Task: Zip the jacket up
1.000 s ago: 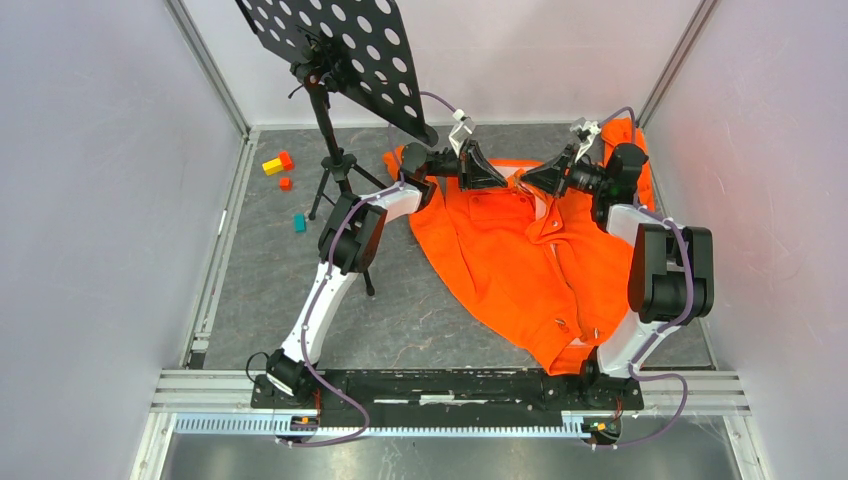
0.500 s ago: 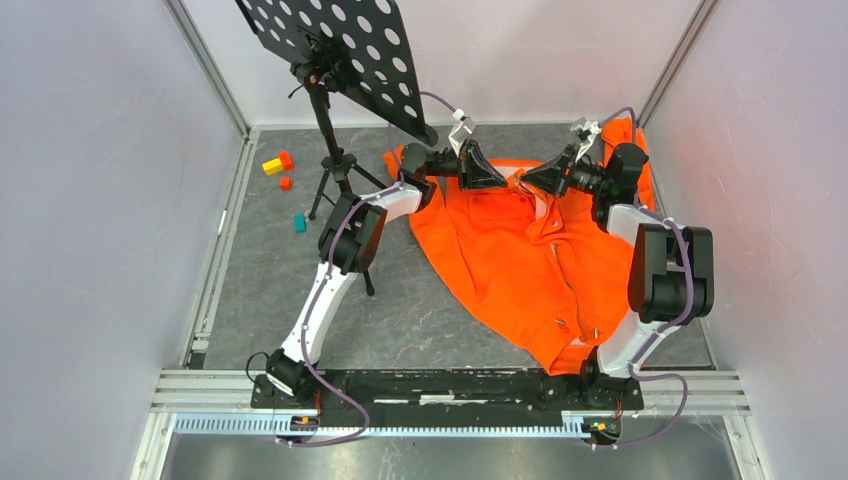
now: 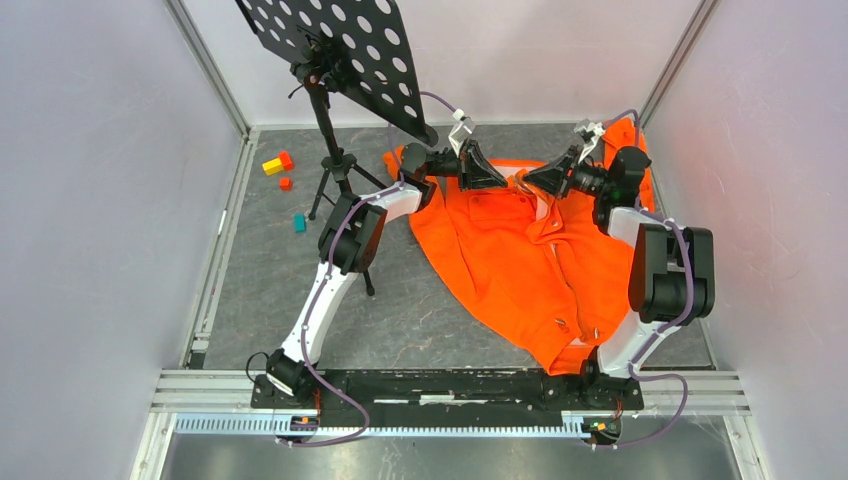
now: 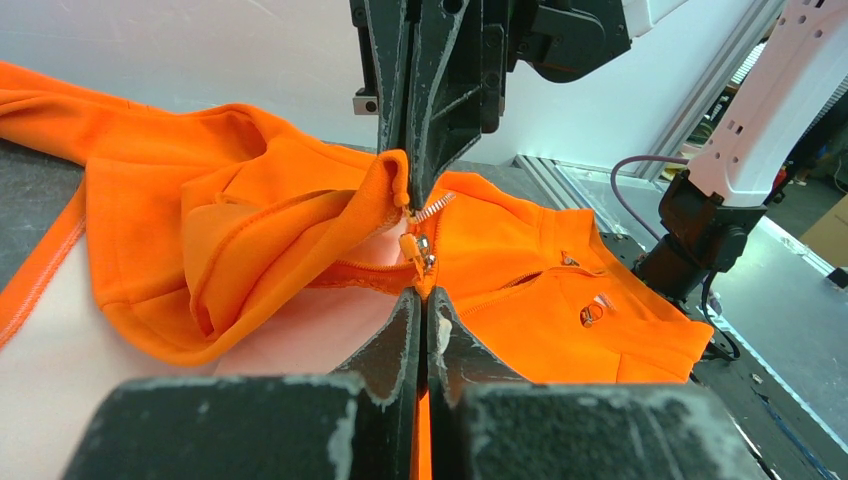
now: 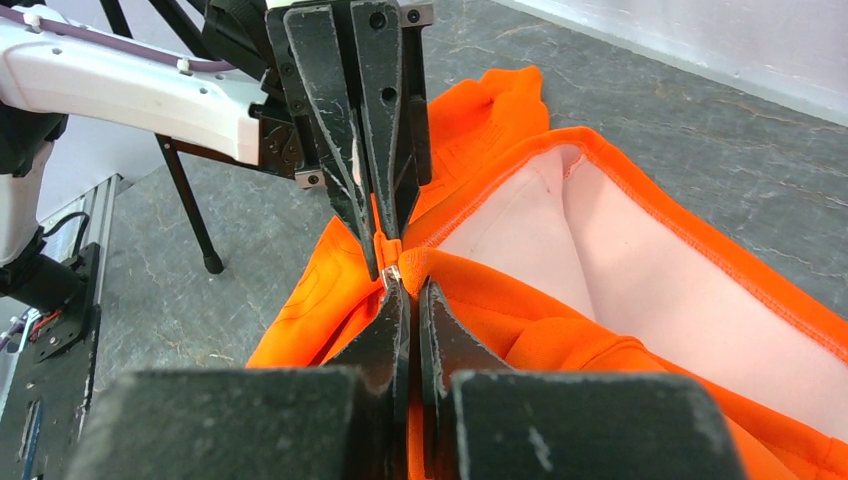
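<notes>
The orange jacket (image 3: 520,270) lies spread on the grey floor mat, collar toward the back. Both grippers meet tip to tip at its collar end. My left gripper (image 3: 500,180) is shut on orange fabric at the zipper line, just below the metal slider (image 4: 417,248); its tips (image 4: 422,297) pinch a thin orange strip. My right gripper (image 3: 528,181) faces it from the other side, shut on the orange edge by the zipper's top (image 5: 405,287). The pale pink lining (image 5: 640,290) shows inside the open collar. Below the slider, the zipper line runs down the front.
A black perforated music stand (image 3: 330,50) on a tripod (image 3: 340,165) stands at the back left, close to the left arm. Small coloured blocks (image 3: 278,163) and a teal one (image 3: 299,222) lie on the mat at the left. Walls enclose three sides.
The right wrist has shifted very slightly. Both grippers stay shut on the jacket at the same spot.
</notes>
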`<action>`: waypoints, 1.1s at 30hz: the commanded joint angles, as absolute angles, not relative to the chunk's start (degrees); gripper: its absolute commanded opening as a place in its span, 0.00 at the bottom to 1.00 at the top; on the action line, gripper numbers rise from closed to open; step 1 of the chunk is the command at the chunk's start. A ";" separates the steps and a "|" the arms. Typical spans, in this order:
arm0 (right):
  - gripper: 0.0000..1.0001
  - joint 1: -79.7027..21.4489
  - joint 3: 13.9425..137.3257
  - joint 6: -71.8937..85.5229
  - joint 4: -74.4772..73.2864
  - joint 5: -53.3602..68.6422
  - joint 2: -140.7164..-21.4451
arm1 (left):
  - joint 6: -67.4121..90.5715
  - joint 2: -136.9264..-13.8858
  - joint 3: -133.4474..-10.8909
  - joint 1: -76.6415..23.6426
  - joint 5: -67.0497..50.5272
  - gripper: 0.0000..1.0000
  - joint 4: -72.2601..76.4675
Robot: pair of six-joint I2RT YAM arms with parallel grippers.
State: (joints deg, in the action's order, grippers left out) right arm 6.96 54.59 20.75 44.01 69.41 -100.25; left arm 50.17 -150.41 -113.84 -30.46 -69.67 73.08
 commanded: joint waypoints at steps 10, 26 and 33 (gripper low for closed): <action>0.00 5.45 56.61 16.28 40.17 68.92 -100.37 | 52.62 -150.03 -115.80 -30.41 -70.49 0.02 77.76; 0.00 4.93 55.09 24.58 50.89 70.38 -100.79 | 52.82 -150.28 -116.29 -30.94 -70.66 0.02 77.42; 0.00 6.00 54.66 24.64 51.02 69.95 -100.43 | 52.74 -149.94 -115.93 -30.85 -70.97 0.02 77.69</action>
State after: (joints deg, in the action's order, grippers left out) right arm 5.39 54.70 24.05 47.62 69.19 -100.57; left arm 51.53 -150.41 -113.86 -30.63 -70.19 74.35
